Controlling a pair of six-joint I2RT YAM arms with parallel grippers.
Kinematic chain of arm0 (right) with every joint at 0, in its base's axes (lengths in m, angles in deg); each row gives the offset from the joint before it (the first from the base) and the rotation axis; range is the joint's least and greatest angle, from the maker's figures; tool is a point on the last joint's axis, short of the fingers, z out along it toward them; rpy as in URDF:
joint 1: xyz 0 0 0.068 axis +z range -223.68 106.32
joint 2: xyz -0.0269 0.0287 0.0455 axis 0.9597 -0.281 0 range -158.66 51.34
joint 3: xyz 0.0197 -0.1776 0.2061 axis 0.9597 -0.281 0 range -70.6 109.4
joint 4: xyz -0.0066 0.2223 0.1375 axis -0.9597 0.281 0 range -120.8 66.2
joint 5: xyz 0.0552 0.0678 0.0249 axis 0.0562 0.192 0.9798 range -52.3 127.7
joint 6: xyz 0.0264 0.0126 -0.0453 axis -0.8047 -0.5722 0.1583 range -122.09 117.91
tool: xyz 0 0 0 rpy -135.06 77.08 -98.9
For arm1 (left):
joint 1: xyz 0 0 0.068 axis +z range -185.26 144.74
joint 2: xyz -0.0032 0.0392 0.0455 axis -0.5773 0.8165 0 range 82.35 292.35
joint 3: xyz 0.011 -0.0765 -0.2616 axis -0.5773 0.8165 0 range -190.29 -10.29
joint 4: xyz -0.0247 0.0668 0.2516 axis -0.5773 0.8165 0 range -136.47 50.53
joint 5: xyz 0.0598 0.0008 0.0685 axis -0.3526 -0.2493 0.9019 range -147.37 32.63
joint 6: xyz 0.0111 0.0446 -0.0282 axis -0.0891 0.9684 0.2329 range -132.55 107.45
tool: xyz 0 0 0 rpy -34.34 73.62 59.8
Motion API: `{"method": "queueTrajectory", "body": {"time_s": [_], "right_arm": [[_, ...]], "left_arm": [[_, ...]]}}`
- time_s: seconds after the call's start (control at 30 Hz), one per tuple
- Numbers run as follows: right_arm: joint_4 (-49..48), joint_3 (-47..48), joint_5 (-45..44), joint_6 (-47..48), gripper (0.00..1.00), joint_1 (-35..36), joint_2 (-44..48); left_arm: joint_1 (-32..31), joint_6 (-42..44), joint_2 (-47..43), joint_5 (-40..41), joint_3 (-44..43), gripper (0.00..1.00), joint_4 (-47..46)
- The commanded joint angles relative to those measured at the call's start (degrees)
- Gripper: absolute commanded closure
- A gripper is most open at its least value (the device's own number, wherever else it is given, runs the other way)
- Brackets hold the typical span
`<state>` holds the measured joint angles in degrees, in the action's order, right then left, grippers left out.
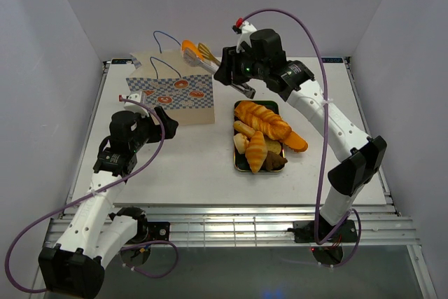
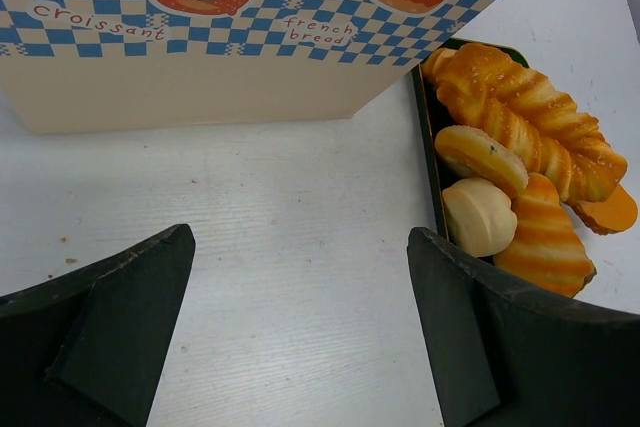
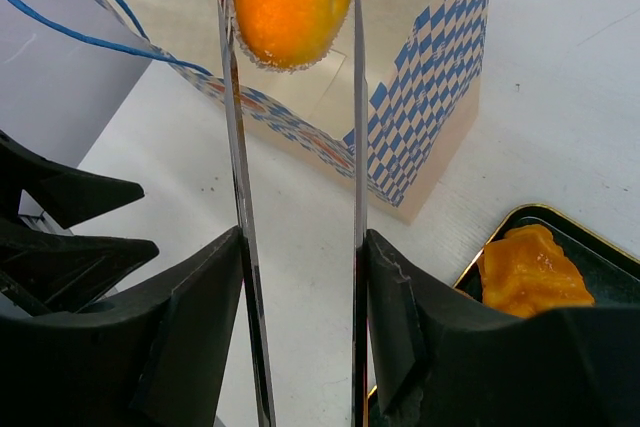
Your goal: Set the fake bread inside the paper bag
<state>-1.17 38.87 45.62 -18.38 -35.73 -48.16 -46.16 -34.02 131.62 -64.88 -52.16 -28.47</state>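
One bread (image 3: 292,2) in tongs (image 3: 241,247) — above bag (image 3: 432,97)

A white table (image 1: 196,173) fills the middle; pale lavender-grey walls (image 1: 49,68) close its left, far and right sides; slotted metal rails (image 1: 231,227) run along its near edge; the light is even.

- Left arm (image 1: 91,208) and right arm (image 1: 329,120): white moulded link covers set between black joint housings (image 1: 357,162).
- Wrist sections: black and blocky.
- Left gripper (image 2: 300,317) and right gripper (image 3: 300,267): matte black, each with two wedge-shaped fingers with flat inner faces.
- Purple cable (image 1: 318,47): one per arm, routed outside the links in a loose loop; the right one ends at a red-tipped white connector (image 1: 240,26).
- Green indicator light (image 1: 246,69): on the right wrist.
- Red light (image 1: 311,250): at the right base.
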Motion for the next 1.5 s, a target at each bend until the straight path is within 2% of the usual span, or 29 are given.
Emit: {"method": "queueTrajectory", "body": {"time_s": [0.0,0.27,0.6,0.87,1.07,1.2,1.47], "right_arm": [[-4.1,2.8,0.8,0.0,0.45,0.2,0.9],[-3.9,3.5,0.9,-0.1,0.36,0.2,0.7],[-2.8,5.5,0.9,-0.2,0.36,0.2,1.7],[-1.6,3.1,-2.2,0.6,0.35,0.2,7.6],[-1.7,-7.4,-6.0,1.0,0.34,0.2,15.5],[-2.6,-17.9,-10.6,0.7,0.34,0.2,24.1],[-2.8,-35.4,-19.1,-1.3,0.34,0.2,38.1]], "left_arm": [[-0.2,0.2,-0.2,-0.9,-1.7,0.02,0.1],[-0.2,0.2,-0.3,-0.8,-1.7,0.02,0.1],[-0.1,0.2,-0.1,-0.8,-1.7,0.02,0.2],[-0.2,0.3,-0.2,-0.2,-1.9,0.02,0.2],[-0.1,0.4,-0.4,-0.2,-1.9,0.02,0.3],[-0.2,0.5,-0.7,-0.3,-1.8,0.07,0.3],[-0.1,0.3,-0.8,0.8,-2.0,0.02,0.5]]}}
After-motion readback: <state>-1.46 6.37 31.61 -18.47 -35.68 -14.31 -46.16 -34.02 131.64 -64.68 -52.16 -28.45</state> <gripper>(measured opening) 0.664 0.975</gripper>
